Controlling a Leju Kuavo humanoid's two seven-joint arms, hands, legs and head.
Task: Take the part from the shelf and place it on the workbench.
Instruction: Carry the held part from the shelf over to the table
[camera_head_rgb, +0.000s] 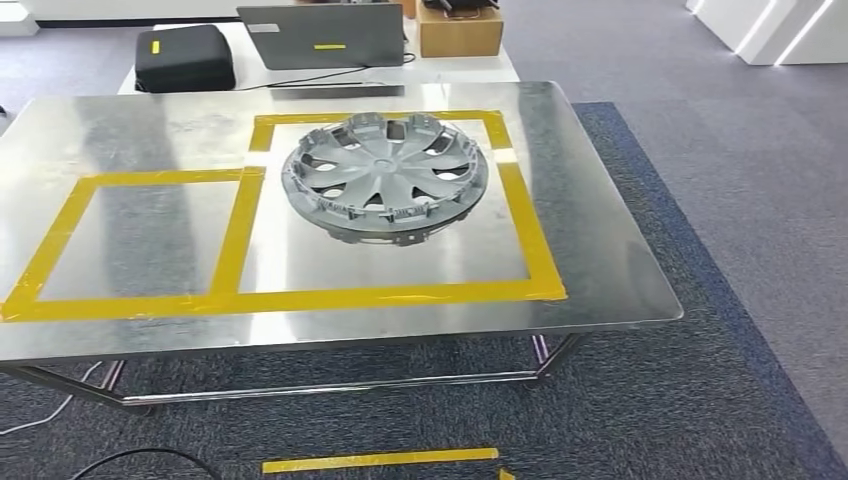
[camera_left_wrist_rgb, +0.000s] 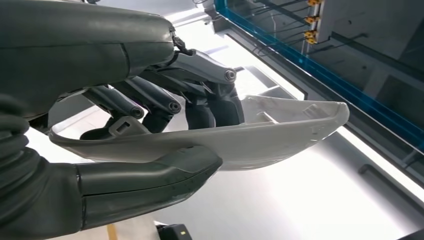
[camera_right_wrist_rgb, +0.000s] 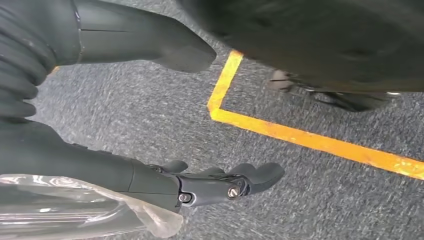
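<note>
In the left wrist view my left hand (camera_left_wrist_rgb: 165, 95) grips a light grey, curved plastic part (camera_left_wrist_rgb: 280, 130), thumb under its rim and fingers curled inside it. The metal workbench (camera_head_rgb: 130, 130) stands in front of me in the head view. It bears two yellow tape squares; the right one holds a single grey wheel cover (camera_head_rgb: 385, 175), and the left square (camera_head_rgb: 140, 235) is bare. My right hand (camera_right_wrist_rgb: 165, 182) hangs over grey carpet with its fingers stretched out and nothing in them.
Behind the workbench a white table carries a laptop (camera_head_rgb: 320, 35), a black case (camera_head_rgb: 185, 55) and a cardboard box (camera_head_rgb: 460, 30). Yellow tape (camera_head_rgb: 380, 460) marks the carpet by the bench's near edge. A blue-edged frame (camera_left_wrist_rgb: 310, 65) is beside the held part.
</note>
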